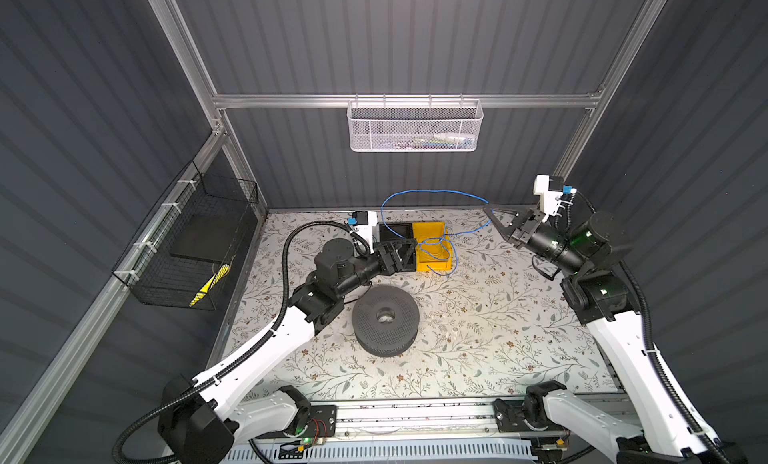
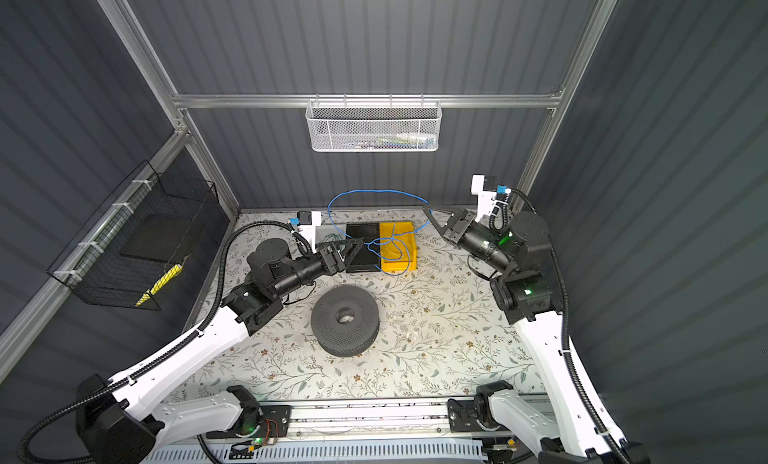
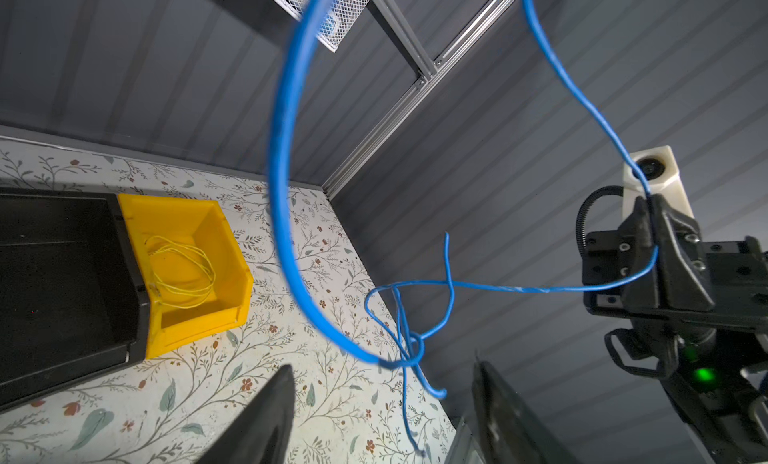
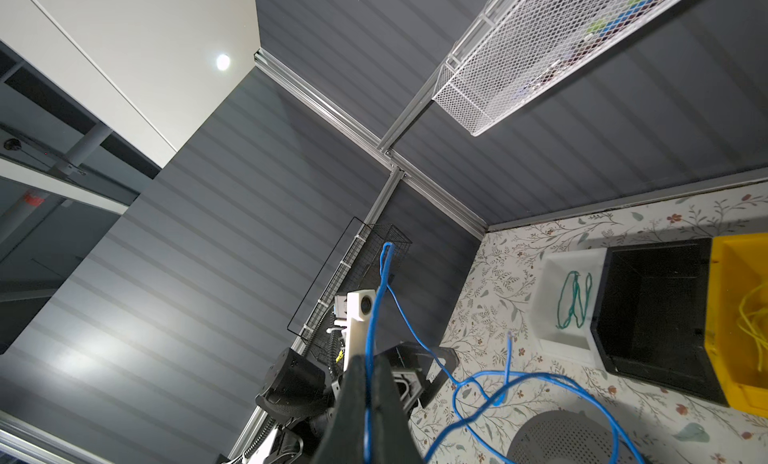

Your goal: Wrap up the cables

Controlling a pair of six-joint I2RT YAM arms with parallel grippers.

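The cable (image 1: 436, 190) is one thin bright-blue wire. In both top views it arcs through the air at the back of the table and drops into a loose tangle (image 2: 392, 249) over the yellow bin. My right gripper (image 1: 488, 211) is raised at the back right and is shut on the wire (image 4: 386, 266), which runs between its closed fingers (image 4: 353, 399). My left gripper (image 1: 415, 249) hovers at the black and yellow bins, open. The wire's knot and loose end (image 3: 409, 353) hang between and just ahead of its spread fingers (image 3: 266, 416), touching neither.
A dark grey perforated spool (image 1: 384, 318) lies mid-table. At the back stand a black bin (image 1: 395, 233), a yellow bin (image 1: 436, 229) holding yellow wire, and a white bin (image 4: 552, 270) with green wire. A white mesh basket (image 1: 413, 125) and a black wire basket (image 1: 195, 241) hang on the walls.
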